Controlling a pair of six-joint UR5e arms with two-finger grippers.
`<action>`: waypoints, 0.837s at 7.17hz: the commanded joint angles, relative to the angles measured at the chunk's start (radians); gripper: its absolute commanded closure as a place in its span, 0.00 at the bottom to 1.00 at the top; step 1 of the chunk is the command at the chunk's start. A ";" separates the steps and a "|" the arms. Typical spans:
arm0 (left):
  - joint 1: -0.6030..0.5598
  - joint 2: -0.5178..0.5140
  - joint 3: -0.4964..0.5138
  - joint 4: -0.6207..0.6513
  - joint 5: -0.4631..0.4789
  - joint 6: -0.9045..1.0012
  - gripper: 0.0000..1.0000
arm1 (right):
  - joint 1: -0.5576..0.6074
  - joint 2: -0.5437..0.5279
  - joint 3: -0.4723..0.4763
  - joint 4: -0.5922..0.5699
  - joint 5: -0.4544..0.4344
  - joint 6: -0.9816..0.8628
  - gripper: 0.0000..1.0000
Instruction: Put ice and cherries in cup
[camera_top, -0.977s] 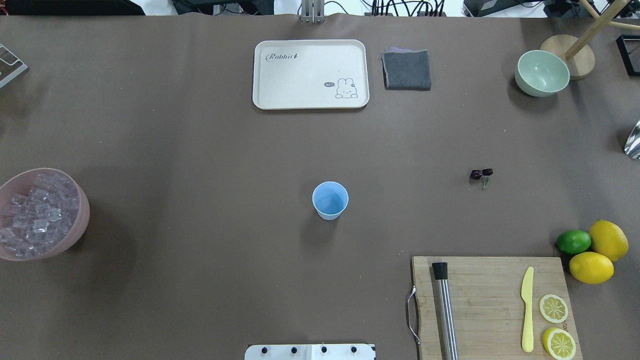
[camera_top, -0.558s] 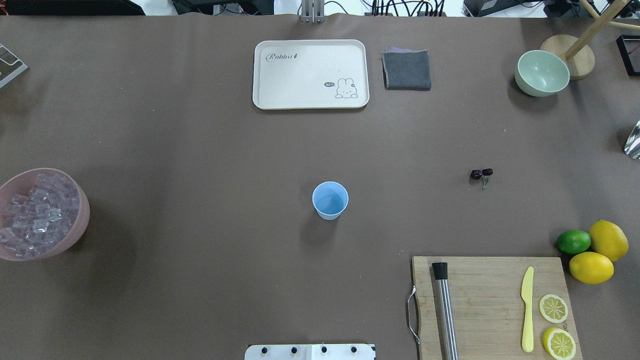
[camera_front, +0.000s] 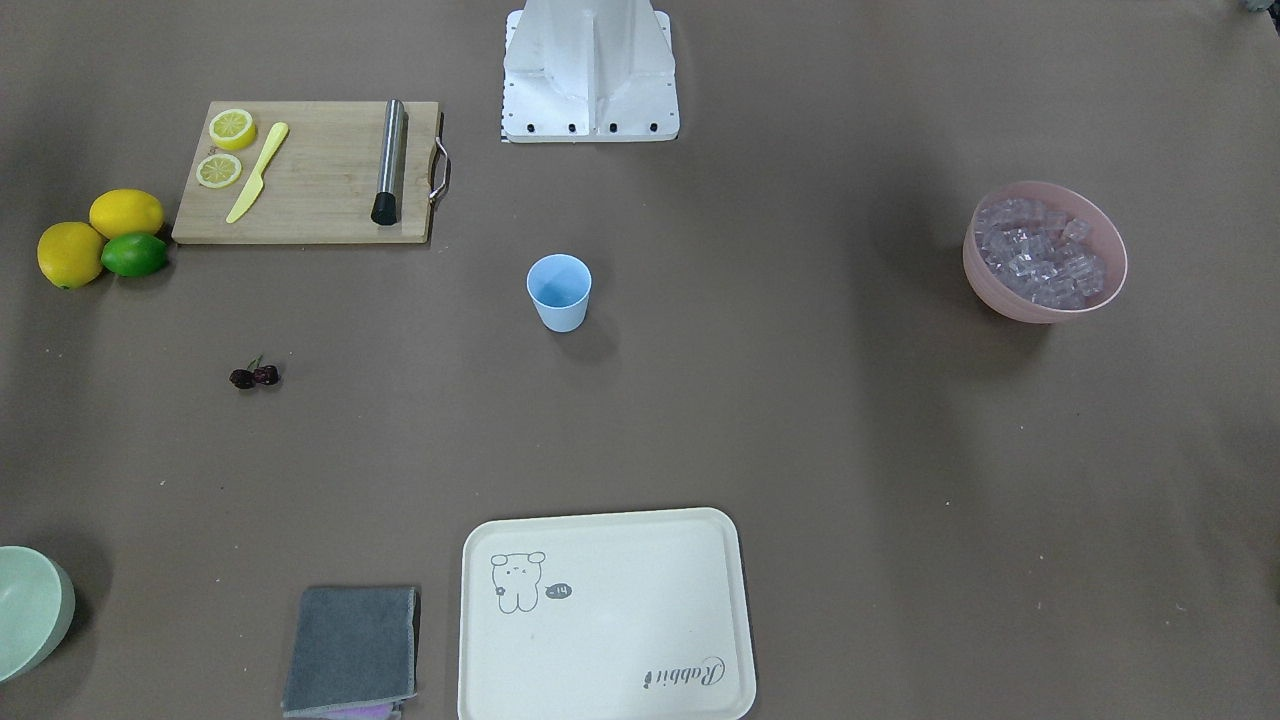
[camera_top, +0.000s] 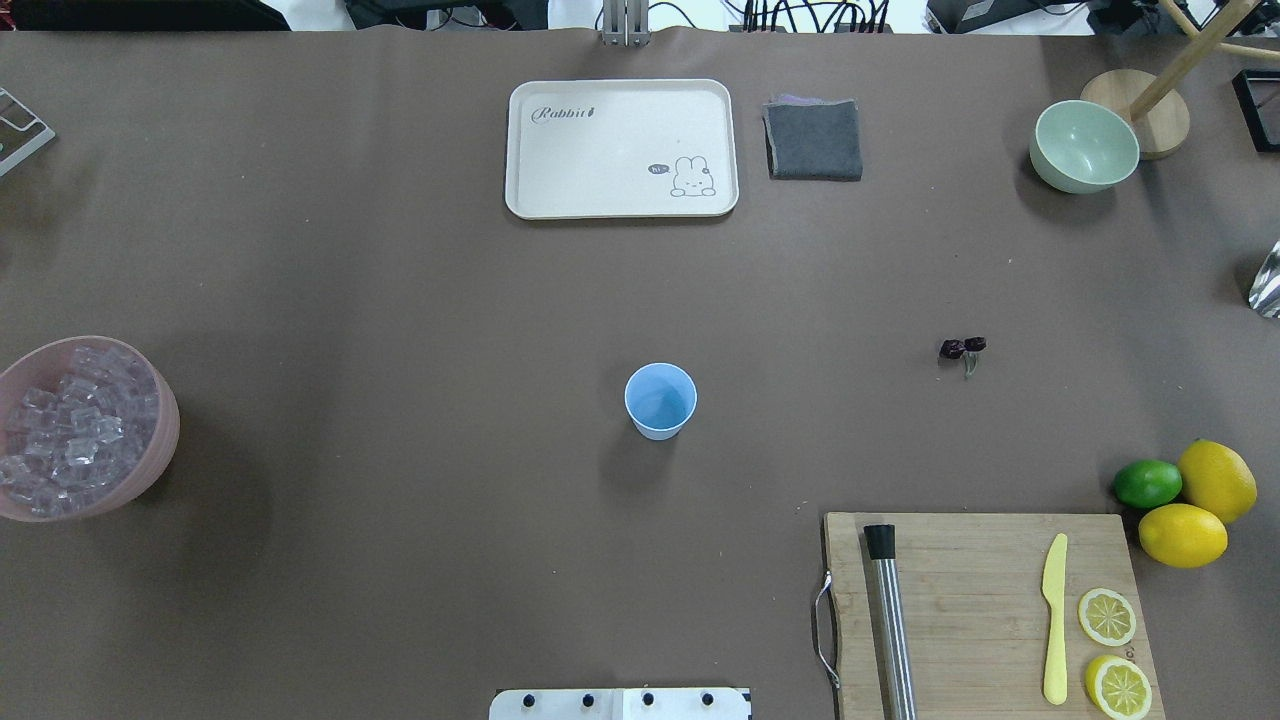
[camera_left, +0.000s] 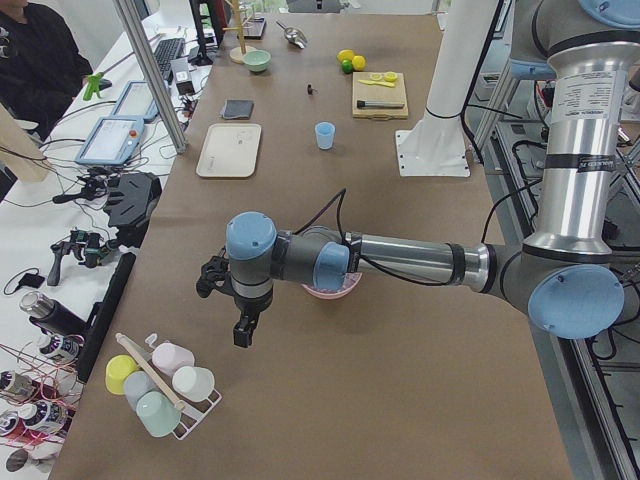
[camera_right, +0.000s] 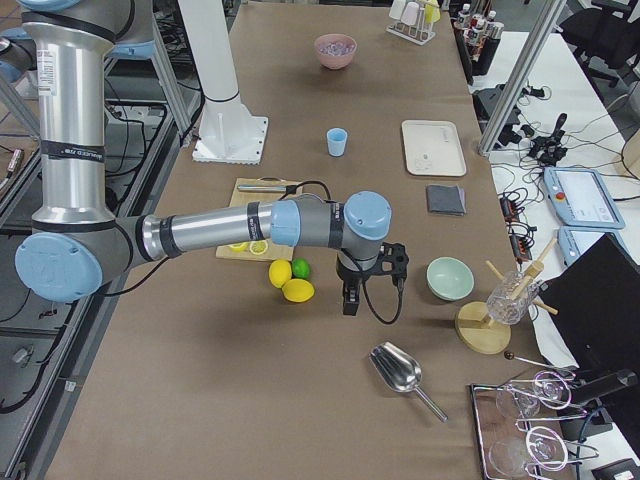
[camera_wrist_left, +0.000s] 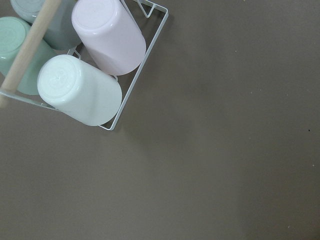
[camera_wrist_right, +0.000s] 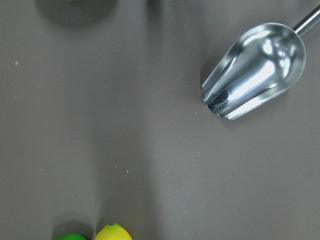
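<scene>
The light blue cup (camera_top: 660, 400) stands upright and empty mid-table; it also shows in the front view (camera_front: 559, 292). The dark cherries (camera_top: 962, 347) lie on the table to its right. The ice (camera_top: 70, 425) fills a pink bowl (camera_top: 166, 440) at the left edge. Neither gripper shows in the overhead or front views. My left gripper (camera_left: 243, 335) hangs beyond the pink bowl near a cup rack. My right gripper (camera_right: 347, 303) hangs past the lemons near a metal scoop. I cannot tell whether either is open or shut.
A cream tray (camera_top: 620, 195), grey cloth (camera_top: 813, 140) and pale green bowl (camera_top: 1084, 145) sit at the far side. A cutting board (camera_top: 980, 600) holds a knife, lemon slices and a metal rod. Lemons and a lime (camera_top: 1147, 483) lie beside it. A scoop (camera_wrist_right: 255, 70) and a rack of cups (camera_wrist_left: 90, 55) lie under the wrists.
</scene>
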 joint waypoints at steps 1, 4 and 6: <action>0.000 -0.016 -0.003 -0.007 0.000 0.000 0.02 | 0.001 -0.001 0.001 0.002 -0.001 -0.002 0.00; 0.008 -0.013 0.000 -0.019 0.006 -0.003 0.02 | 0.001 -0.002 0.003 0.000 -0.003 -0.002 0.00; 0.075 -0.002 -0.033 -0.126 0.009 -0.002 0.02 | 0.001 -0.002 0.000 0.000 -0.003 0.000 0.00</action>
